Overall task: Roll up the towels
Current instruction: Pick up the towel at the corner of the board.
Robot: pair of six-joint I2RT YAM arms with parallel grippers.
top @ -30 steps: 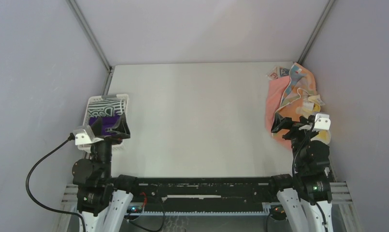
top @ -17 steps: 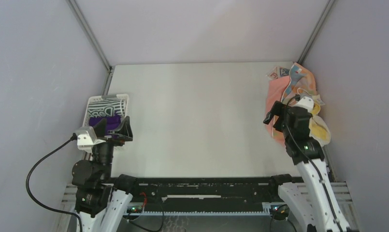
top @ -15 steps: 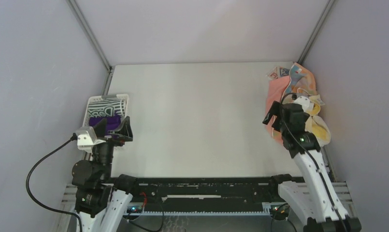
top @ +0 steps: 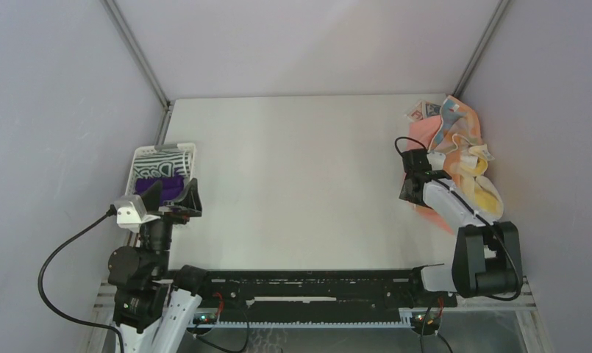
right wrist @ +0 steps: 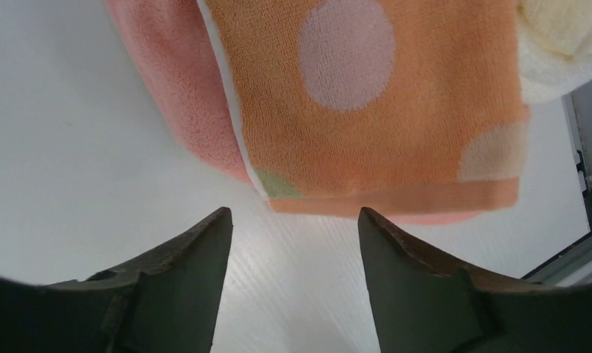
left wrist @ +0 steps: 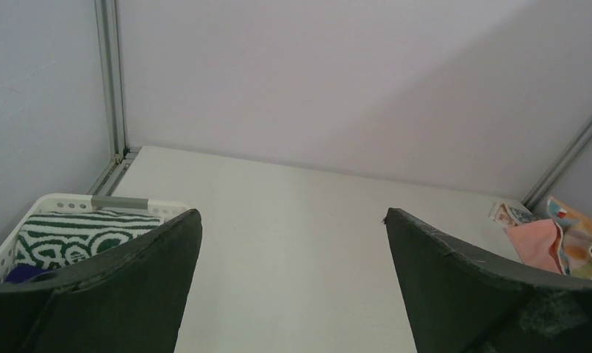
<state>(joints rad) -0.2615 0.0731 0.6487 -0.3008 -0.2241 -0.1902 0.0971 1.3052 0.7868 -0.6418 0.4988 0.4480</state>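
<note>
A pile of towels lies at the far right of the table: a salmon-pink towel (top: pixel 416 143), an orange towel with pale patches (top: pixel 458 121) and a cream-yellow towel (top: pixel 484 193). My right gripper (top: pixel 410 185) is open and empty, pointing down at the pile's left side. In the right wrist view its tips (right wrist: pixel 294 215) hang over bare table just short of the orange patched towel's hem (right wrist: pixel 381 110), with the salmon towel (right wrist: pixel 182 95) left and the cream towel (right wrist: pixel 565 44) upper right. My left gripper (top: pixel 173 195) is open and empty, raised beside the basket.
A white slotted basket (top: pixel 140 152) at the left holds a green-and-white striped towel (top: pixel 160 158) and a purple towel (top: pixel 162 184). A blue-printed towel (top: pixel 423 110) peeks out behind the pile. The table's right edge frame (right wrist: pixel 581 243) is close to the right gripper.
My right arm has unfolded and reached forward and down from its raised pose to the left near edge of the towel pile. The left arm has barely moved.
</note>
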